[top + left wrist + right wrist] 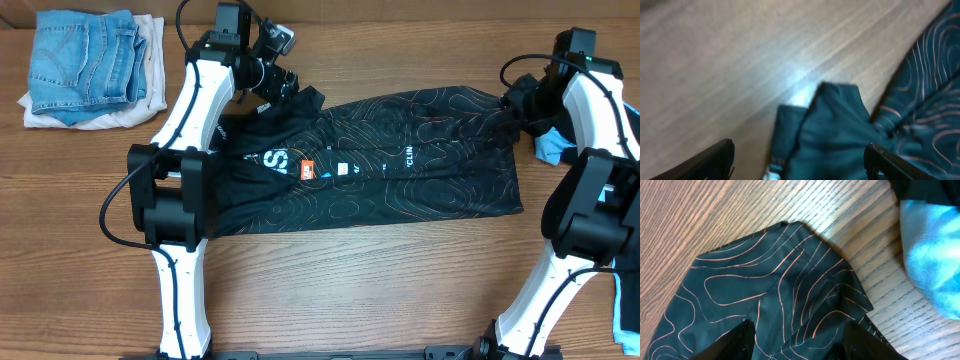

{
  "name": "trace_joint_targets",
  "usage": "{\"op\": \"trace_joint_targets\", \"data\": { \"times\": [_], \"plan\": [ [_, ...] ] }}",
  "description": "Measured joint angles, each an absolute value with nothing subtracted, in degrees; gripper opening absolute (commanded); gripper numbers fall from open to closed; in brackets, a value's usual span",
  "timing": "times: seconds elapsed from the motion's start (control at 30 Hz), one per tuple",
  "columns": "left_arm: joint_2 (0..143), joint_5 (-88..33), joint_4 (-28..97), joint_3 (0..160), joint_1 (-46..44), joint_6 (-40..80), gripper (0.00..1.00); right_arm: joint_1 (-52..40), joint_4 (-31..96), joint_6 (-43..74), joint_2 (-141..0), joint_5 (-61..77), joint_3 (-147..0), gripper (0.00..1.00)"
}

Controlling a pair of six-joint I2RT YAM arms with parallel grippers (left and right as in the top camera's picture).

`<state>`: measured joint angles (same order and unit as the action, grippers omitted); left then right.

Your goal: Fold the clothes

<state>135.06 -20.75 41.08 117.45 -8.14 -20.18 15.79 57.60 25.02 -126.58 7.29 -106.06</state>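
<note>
One black jersey [400, 170] with thin contour lines is lying flat, stretched sideways across the middle of the wooden surface [330, 300], with its small coloured logos facing up. Two arms are reaching toward it, one at each end.

The left end effector [800, 150] is hovering over the jersey's collar-side end, where a plain dark flap of the jersey is sticking out onto the wood. Its two fingers [715, 162] are standing wide apart and gripping nothing.

The right end effector [800, 330] is hanging over the jersey's opposite end, above a corner of the lined fabric. Its two fingers [737, 342] are likewise spread, and the cloth is lying loose beneath them.

Just beyond that end of the jersey, with a strip of wood between them, one black-and-light-blue garment [552, 150] is lying bunched, partly hidden by the right arm. Well away from the jersey's collar-side end, one pile of two pieces is sitting: folded blue jeans [85, 60] on top of a pale cloth [152, 50].
</note>
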Motion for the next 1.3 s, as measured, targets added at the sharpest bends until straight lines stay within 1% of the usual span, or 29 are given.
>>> {"op": "trace_joint_targets", "data": {
  "times": [0.1,0.33,0.37,0.47,0.57,0.8,0.93,1.13,1.23,1.3],
  "plan": [
    [135.5,-20.9,38.2,117.4,-8.0,-20.7,0.89,15.7,57.5,24.6,-126.6,7.3,-106.1,0.6],
    [139.9,-21.3,34.0,117.5,-8.0,-22.7,0.88,15.7,57.5,24.1,-126.6,7.3,-106.1,0.6],
    [140.6,-21.3,33.7,117.5,-8.1,-22.7,0.87,15.7,57.5,24.1,-126.6,7.3,-106.1,0.59],
    [141.8,-21.3,32.9,117.5,-8.3,-23.0,0.79,15.7,57.5,24.1,-126.6,7.3,-106.1,0.59],
    [141.9,-21.3,32.8,117.5,-8.5,-23.1,0.73,15.7,57.6,24.0,-126.6,7.3,-106.1,0.59],
    [141.9,-21.4,32.9,117.5,-8.7,-23.1,0.74,15.7,57.6,24.0,-126.6,7.3,-106.1,0.58],
    [142.3,-21.5,33.4,117.5,-8.6,-23.1,0.67,15.7,57.6,24.0,-126.6,7.3,-106.1,0.57],
    [143.4,-21.5,34.4,117.5,-8.7,-23.1,0.63,15.7,57.6,24.0,-126.6,7.2,-106.1,0.56],
    [143.5,-21.5,34.7,117.5,-8.6,-23.1,0.64,15.7,57.6,23.9,-126.6,7.3,-106.1,0.56],
    [143.5,-21.5,34.7,117.5,-8.7,-23.1,0.59,15.7,57.6,23.9,-126.6,7.3,-106.1,0.56]
  ]
}}
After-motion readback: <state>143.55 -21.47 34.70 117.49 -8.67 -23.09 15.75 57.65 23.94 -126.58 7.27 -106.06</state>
